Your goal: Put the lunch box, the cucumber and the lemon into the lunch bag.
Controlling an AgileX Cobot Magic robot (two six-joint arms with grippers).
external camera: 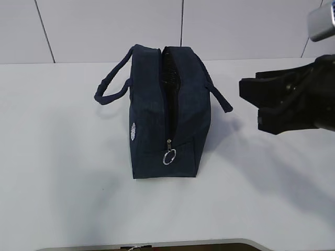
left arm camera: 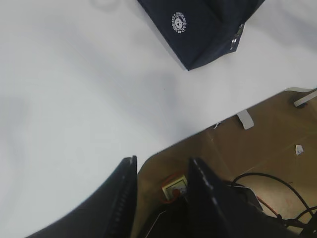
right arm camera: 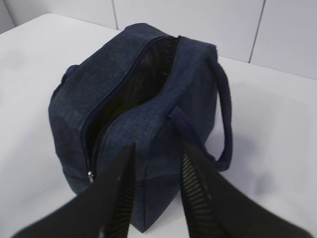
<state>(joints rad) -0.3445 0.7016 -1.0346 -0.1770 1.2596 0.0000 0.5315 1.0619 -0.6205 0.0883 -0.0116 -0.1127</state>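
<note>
The dark navy lunch bag (external camera: 162,110) stands in the middle of the white table, its top zipper parted into a narrow dark slit. A metal ring (external camera: 169,157) hangs at the near end of the zipper. My right gripper (external camera: 250,107) hovers to the right of the bag, apart from it, open and empty. In the right wrist view that gripper (right arm camera: 158,148) points at the lunch bag (right arm camera: 143,109). My left gripper (left arm camera: 162,161) is open and empty over the table's front edge, with the bag's logo corner (left arm camera: 198,29) far ahead. The lunch box, cucumber and lemon are out of view.
Two loop handles (external camera: 107,91) (external camera: 222,99) stick out from the bag's sides. The table's front edge (external camera: 157,246) runs along the bottom. Below it the left wrist view shows brown floor with cables (left arm camera: 267,183). A pale panelled wall stands behind.
</note>
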